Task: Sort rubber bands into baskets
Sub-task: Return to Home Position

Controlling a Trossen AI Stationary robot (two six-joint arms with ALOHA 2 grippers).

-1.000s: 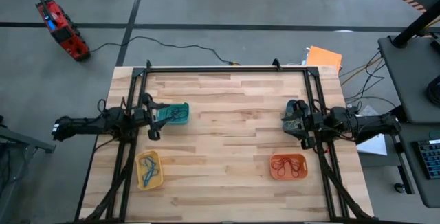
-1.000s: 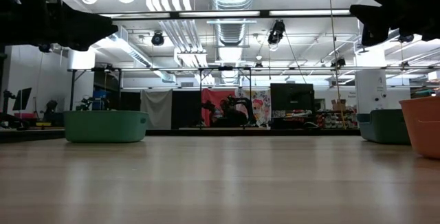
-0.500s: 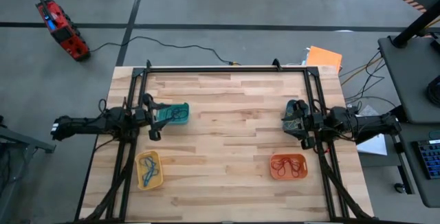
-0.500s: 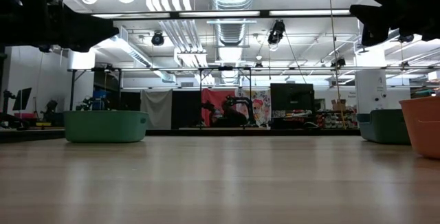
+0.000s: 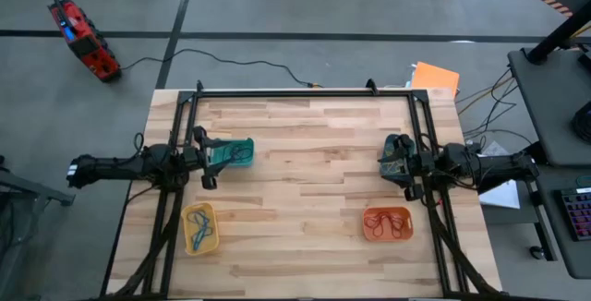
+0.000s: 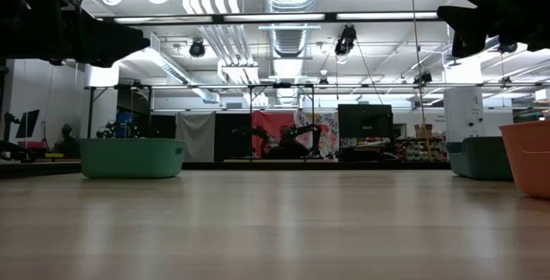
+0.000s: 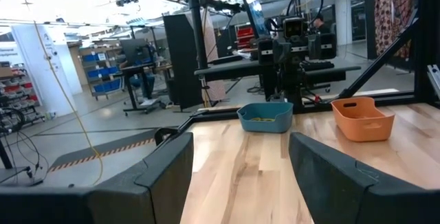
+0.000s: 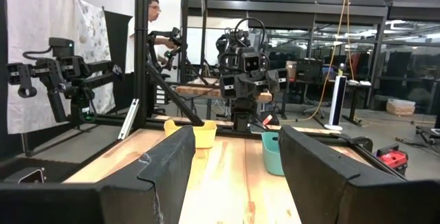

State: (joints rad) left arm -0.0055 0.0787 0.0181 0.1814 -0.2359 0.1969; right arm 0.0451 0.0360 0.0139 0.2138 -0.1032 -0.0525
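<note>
Four baskets stand on the wooden table. The teal-green basket at the left holds dark rubber bands. The yellow basket at the near left holds blue bands. The orange basket at the near right holds red-brown bands. The blue basket lies at the right, partly under my right gripper. My left gripper hangs open above the table beside the teal-green basket. My right gripper hangs open over the blue basket. Both point level toward the table's middle.
Black frame rails run along the far edge and down both sides of the table. A flat orange sheet lies beyond the far right corner. The bare wood in the table's middle is free room. A person stands in the room behind.
</note>
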